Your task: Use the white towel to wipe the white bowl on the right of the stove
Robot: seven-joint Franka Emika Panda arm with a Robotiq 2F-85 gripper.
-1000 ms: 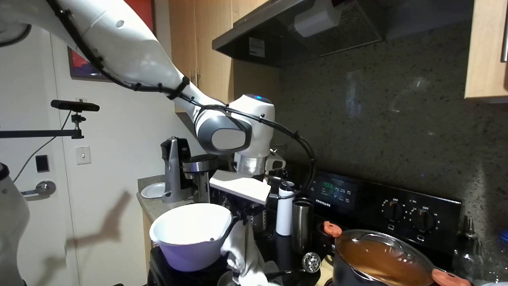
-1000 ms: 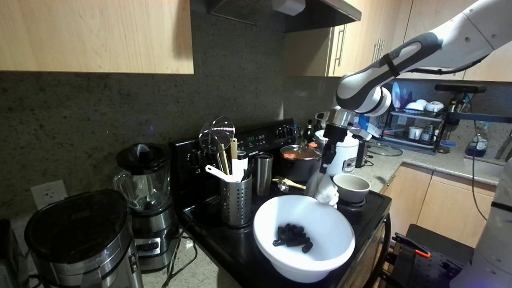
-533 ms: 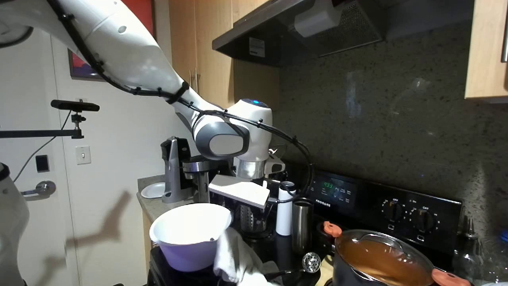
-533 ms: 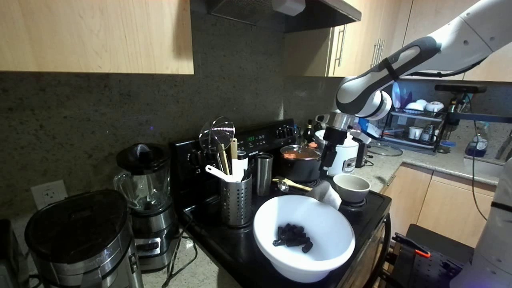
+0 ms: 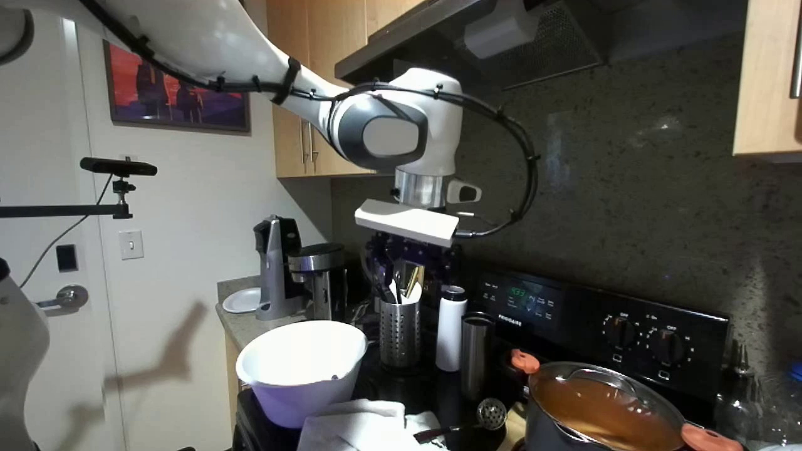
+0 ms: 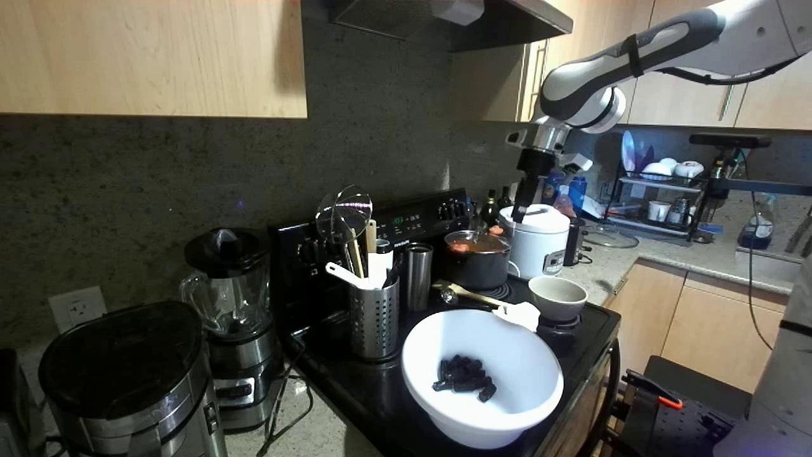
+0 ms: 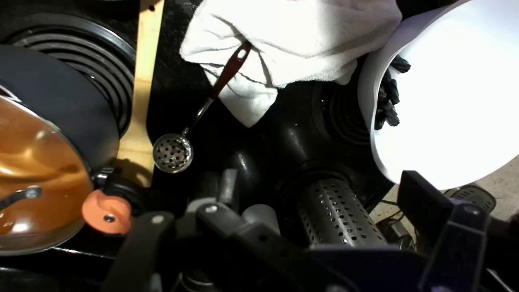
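Observation:
The white towel point(image 7: 300, 36) lies crumpled on the black stove point(image 6: 374, 393), beside the large white bowl point(image 6: 472, 435), which has several black pieces in it. The towel also shows in both exterior views. Past the towel stands a smaller off-white bowl point(image 6: 558, 298) on a burner. I cannot tell which of these bowls is meant. My gripper point(image 7: 326, 188) is open, fingers wide apart with nothing held. In an exterior view, my gripper point(image 6: 521, 216) hangs well above the stove and the towel.
A slotted ladle point(image 7: 173, 153) rests with its red handle over the towel. A wooden spatula point(image 7: 144, 81) and a lidded pot point(image 5: 601, 401) with orange handles lie nearby. A perforated utensil holder point(image 6: 374, 324) stands below the gripper. The range hood point(image 5: 426, 62) hangs above the arm.
My gripper has opened and let go of the towel, which hung from it and now lies flatter on the stove. The arm has risen clear of it. The bowls have not moved.

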